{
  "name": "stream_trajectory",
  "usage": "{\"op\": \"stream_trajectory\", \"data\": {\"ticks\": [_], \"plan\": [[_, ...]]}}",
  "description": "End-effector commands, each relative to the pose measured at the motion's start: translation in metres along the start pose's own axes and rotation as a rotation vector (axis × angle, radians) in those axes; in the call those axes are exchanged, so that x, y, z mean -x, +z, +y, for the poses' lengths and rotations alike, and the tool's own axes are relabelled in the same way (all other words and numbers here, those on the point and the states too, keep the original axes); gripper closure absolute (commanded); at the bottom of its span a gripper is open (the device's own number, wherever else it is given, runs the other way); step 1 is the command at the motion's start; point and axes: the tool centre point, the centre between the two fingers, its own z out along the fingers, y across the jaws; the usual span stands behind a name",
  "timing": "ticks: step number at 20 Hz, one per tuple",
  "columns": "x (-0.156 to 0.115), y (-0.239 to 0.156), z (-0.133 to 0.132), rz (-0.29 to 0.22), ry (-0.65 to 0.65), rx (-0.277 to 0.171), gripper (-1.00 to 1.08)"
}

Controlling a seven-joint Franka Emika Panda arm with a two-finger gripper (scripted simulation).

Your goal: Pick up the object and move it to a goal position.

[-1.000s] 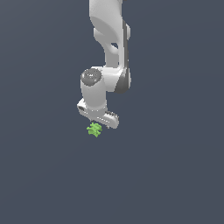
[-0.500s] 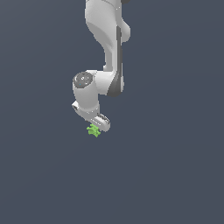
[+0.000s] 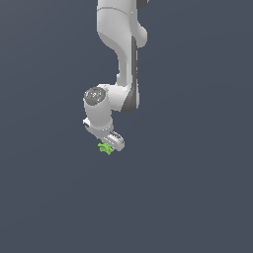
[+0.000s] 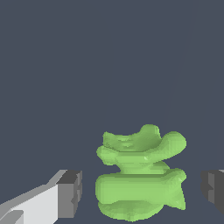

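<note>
One green object (image 4: pixel 139 177) (unlabelled) sits between the wide-apart jaws, touching neither pad (image 4: pixel 70 194).

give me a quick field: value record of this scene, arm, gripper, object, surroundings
arm: one white Panda arm, reaching down from the top of the exterior view
gripper: gripper open, fingers on either side of the object, gaps visible on both sides
object: small bright green lumpy object, between the fingers, not gripped
object in exterior view: green object just under the gripper
surroundings: plain dark grey-blue background, nothing else visible
</note>
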Motion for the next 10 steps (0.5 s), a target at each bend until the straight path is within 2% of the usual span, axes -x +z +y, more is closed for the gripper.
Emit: {"op": "stream_trajectory", "data": {"ticks": [1,8,9,10], "plan": [[0.001,0.014,0.001,-0.001,0.002,0.001,-0.92],[0.0,0.029,0.0,0.0,0.004,0.0,-0.92],[0.0,0.029,0.0,0.0,0.004,0.0,1.08],[0.0,0.029,0.0,0.0,0.004,0.0,1.08]]}}
